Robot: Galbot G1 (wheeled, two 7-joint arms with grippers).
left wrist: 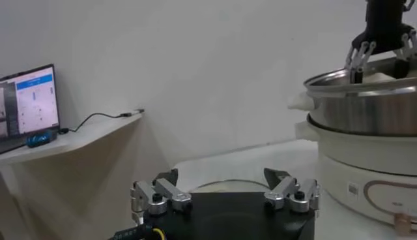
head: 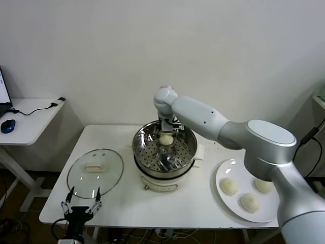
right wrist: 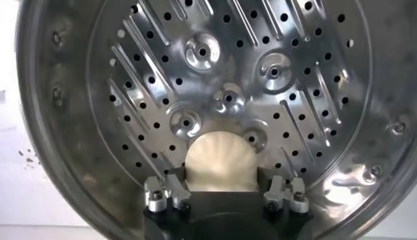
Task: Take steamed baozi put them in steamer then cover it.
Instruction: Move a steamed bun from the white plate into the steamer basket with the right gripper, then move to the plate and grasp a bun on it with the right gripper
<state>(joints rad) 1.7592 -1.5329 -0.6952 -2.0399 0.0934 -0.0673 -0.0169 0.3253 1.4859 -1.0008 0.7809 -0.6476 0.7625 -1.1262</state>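
A round, smooth, cream-white bun (head: 166, 139) sits on the perforated steel tray (right wrist: 260, 85) inside the steamer (head: 165, 152), toward the far side of the pot, just below the centre of the head view. The steamer is a shiny steel pot on a white base with side handles, standing at mid-table on a white table (head: 127, 203). The tray is dotted with holes and pressed ridges, and this bun is the only food on it. The right gripper (head: 167, 133) hangs over the pot straight above the bun; in the right wrist view its fingers (right wrist: 166, 192) stand spread on either side of the bun (right wrist: 220, 163), and whether they touch the dough cannot be told. At lower right of the head view, a flat white plate (head: 223, 175) holds three more buns (head: 228, 185), lying close together but apart from one another. At lower left, a glass lid (head: 95, 172) with a white handle lies flat on the table, beside the steamer and not on it. The left gripper (head: 81, 206) is held in the air at the table's near edge in the bottom left corner, just below the lid, fingers wide open and holding nothing. At far left, a separate white side desk (head: 30, 122) carries a blue mouse (head: 7, 125) and a cable.
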